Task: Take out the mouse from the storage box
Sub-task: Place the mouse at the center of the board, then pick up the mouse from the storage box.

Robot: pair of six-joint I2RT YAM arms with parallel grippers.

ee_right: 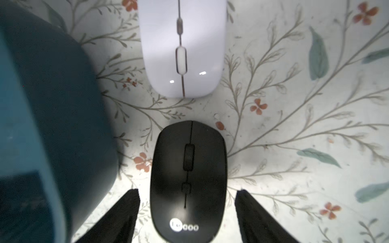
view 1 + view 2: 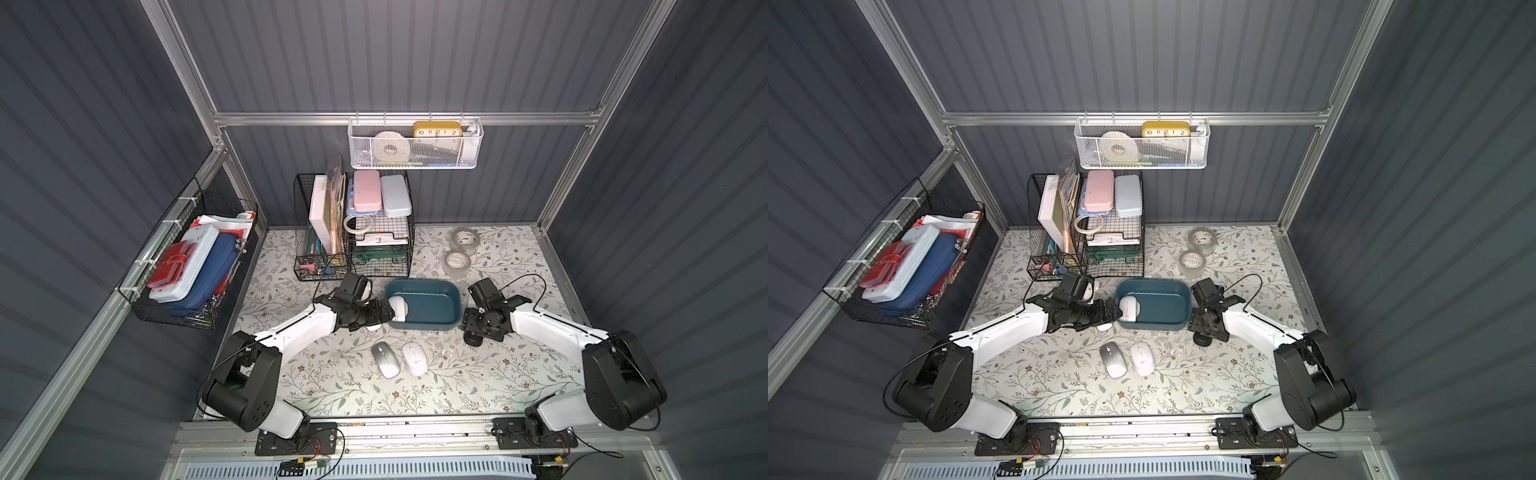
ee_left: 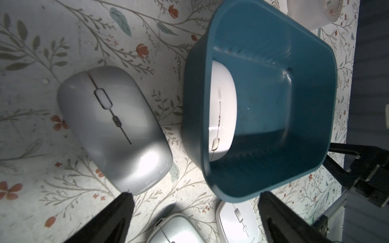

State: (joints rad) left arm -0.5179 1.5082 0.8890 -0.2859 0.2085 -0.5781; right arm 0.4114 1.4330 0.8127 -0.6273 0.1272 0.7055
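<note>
**Ana:** Where is the mouse?

**Ben:** A white mouse [image 2: 400, 308] lies in the storage box [image 2: 440, 291], close against the end wall nearest the left arm [image 2: 299, 328]. The rest of the tub looks bare.

**Ana:** And around it?

**Ben:** On the table [image 2: 498, 374], a grey mouse [image 3: 113, 128] sits just beside that same end. A silver mouse [image 2: 384, 360] and a second white mouse [image 2: 414, 358] lie side by side nearer the front. A black mouse [image 1: 188, 178] sits beside the box's other end.

**Ana:** The claws?

**Ben:** The left gripper [image 2: 386, 314] has its fingers [image 3: 117, 214] spread wide and holds nothing, poised at the rim by the white mouse. The right gripper [image 1: 187, 191] has its fingers [image 1: 122, 210] parted on either side of the black mouse, with a gap on both flanks. I'd say it grips nothing.

**Ana:** How should the pick go?

**Ben:** I judge it falls to the right gripper. One flank of the mouse is against the wall, so there is little room for a finger there. Better to come down from above and close on nose and tail, or nudge it off the wall first. Then lift straight up until it clears the rim. The smooth shell may slip, and the light tub may drag along.

**Ana:** And the arms?

**Ben:** The left arm reaches low across the table, sharply bent at the elbow. The right arm [image 2: 552, 328] is folded at the elbow, with its claw pointing down.
</note>
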